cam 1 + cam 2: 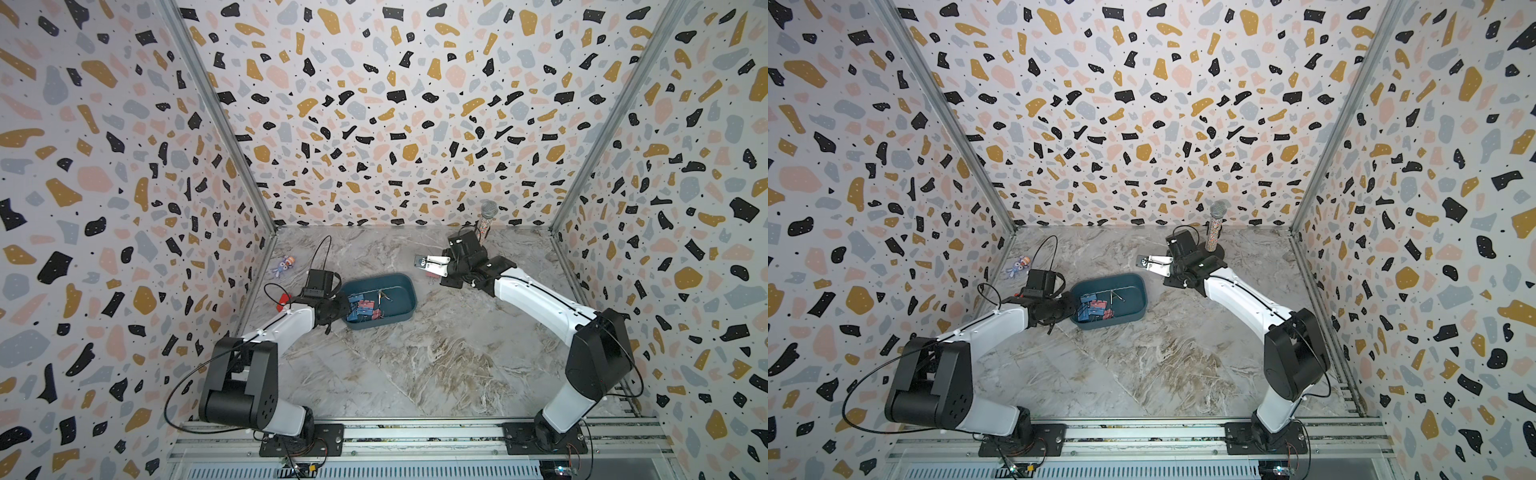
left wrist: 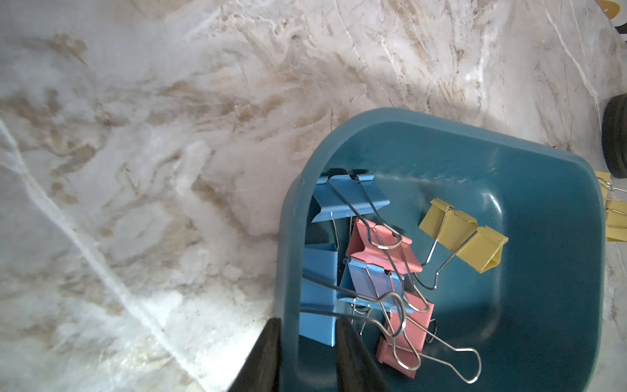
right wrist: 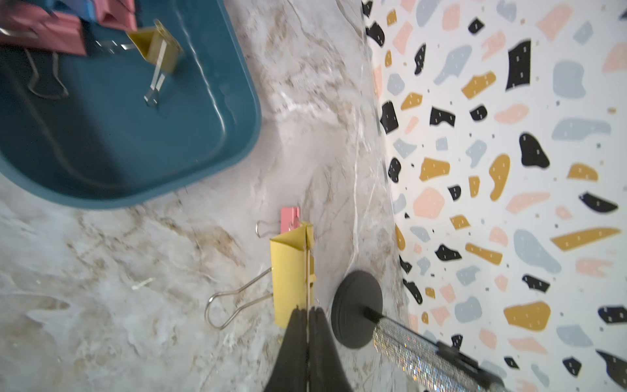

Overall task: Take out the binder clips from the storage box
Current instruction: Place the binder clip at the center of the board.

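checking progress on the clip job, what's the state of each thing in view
storage box, upright, clips inside
clips in box, piled, not yet out
held yellow clip, outside the box
pink clip, lying on the table
left gripper, part open at the box wall
right gripper, shut on that clip's wire handle
microphone, upright

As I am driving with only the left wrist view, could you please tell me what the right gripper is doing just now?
Observer: The right gripper is shut on the wire handle of a yellow binder clip, outside the storage box.
Operator: Thank you; does any clip lie out there already?
Observer: Yes, a pink binder clip lies on the table just beyond the yellow one.
Operator: Is anything standing close by?
Observer: A glittery microphone stands upright on a round black base, right beside that gripper.
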`<state>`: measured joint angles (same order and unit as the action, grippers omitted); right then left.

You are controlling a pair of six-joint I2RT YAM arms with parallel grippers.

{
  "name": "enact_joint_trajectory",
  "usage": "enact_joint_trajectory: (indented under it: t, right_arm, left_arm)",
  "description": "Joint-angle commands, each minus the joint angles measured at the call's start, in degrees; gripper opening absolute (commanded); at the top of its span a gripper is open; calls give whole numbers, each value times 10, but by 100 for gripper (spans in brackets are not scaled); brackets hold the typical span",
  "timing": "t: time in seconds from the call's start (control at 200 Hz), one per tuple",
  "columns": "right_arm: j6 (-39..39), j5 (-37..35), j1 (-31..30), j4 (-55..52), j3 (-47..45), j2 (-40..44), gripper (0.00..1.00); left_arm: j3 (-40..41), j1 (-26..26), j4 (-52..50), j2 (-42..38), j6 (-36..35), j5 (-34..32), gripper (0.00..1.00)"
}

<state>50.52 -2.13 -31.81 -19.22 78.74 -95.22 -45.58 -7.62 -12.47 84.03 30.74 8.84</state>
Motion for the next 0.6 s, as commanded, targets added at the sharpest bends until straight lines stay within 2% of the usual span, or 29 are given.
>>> enact_joint_trajectory:
  t: [0.0,0.435,0.596]
  right_arm:
    - [4,6,36,22,-16,37,0]
    - [21,-41,116,26,-72,58,0]
    - [42,-11,137,26,-90,69,0]
  left_arm:
    - [-15,2,2,-19,-4,-5,30]
    - [-7,2,8,-23,-4,-1,30]
    - [-6,2,12,-20,-3,6,30]
